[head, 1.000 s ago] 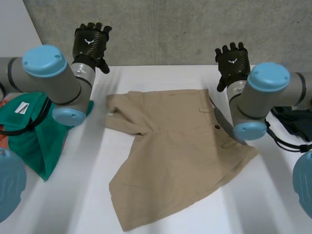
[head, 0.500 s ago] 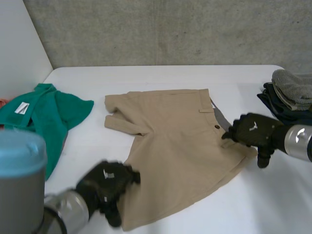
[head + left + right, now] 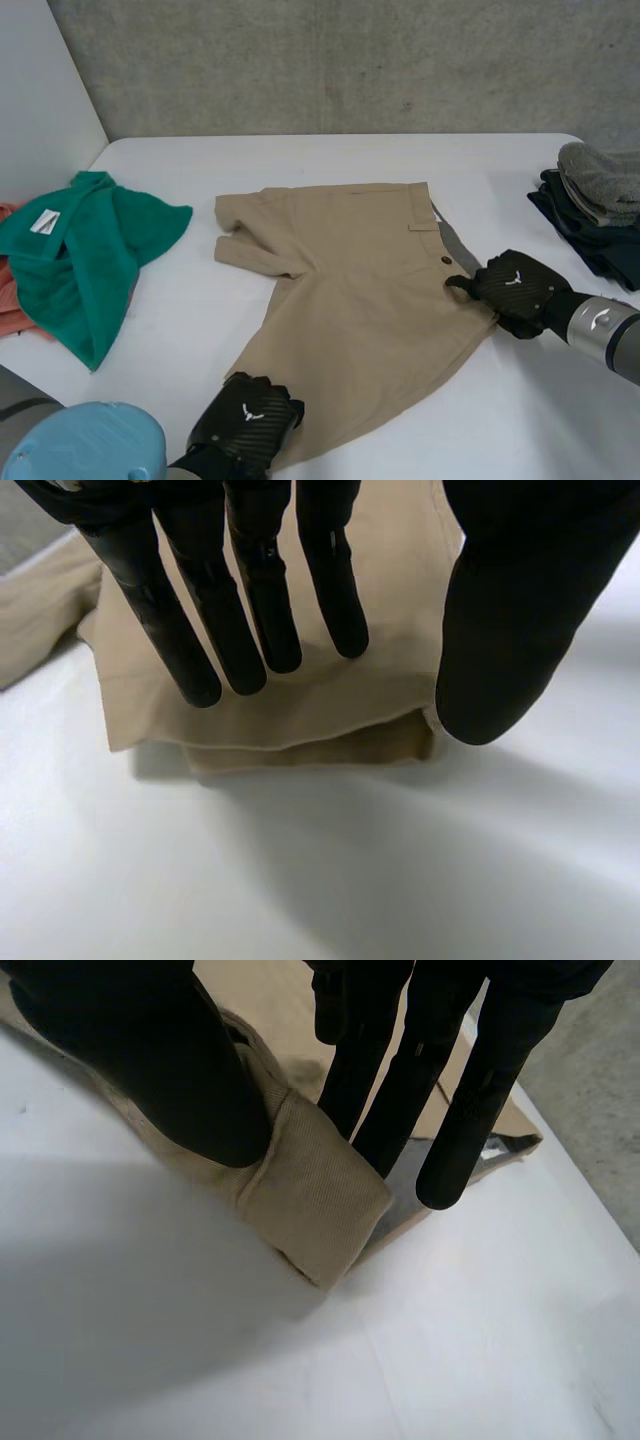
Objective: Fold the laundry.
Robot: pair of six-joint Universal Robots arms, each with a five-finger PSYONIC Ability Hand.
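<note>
Nearest the robot, the left hand (image 3: 245,425) rests on the near leg hem of the tan shorts (image 3: 360,290). Its fingers (image 3: 250,620) lie straight on the cloth, its thumb is just beside the hem corner, and it grips nothing. Further back, the right hand (image 3: 515,290) pinches the bunched waistband end between thumb and fingers. The shorts lie spread at the middle of the white table (image 3: 330,155). A green cloth (image 3: 90,245) lies well to the left, and a stack of dark folded clothes (image 3: 595,200) sits at the far right.
</note>
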